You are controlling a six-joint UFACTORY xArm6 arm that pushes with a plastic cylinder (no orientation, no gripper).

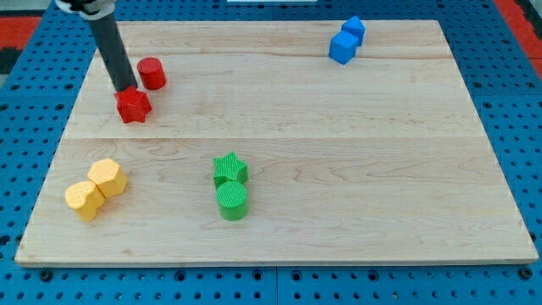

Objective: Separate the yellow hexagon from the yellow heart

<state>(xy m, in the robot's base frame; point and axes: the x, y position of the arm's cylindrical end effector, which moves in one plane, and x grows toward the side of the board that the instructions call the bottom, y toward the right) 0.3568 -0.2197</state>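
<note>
The yellow hexagon [107, 177] and the yellow heart [85, 201] lie touching each other near the board's lower left corner, the hexagon up and to the right of the heart. My tip [127, 89] is far above them in the view, at the upper left of the board. It stands against the top edge of a red star [133, 106] and just left of a red cylinder [152, 74].
A green star [229, 168] and a green cylinder [232, 201] sit together at the lower middle. Two blue blocks [353, 30] [342, 47] touch at the upper right. The wooden board's left edge [52, 165] runs close to the yellow pair.
</note>
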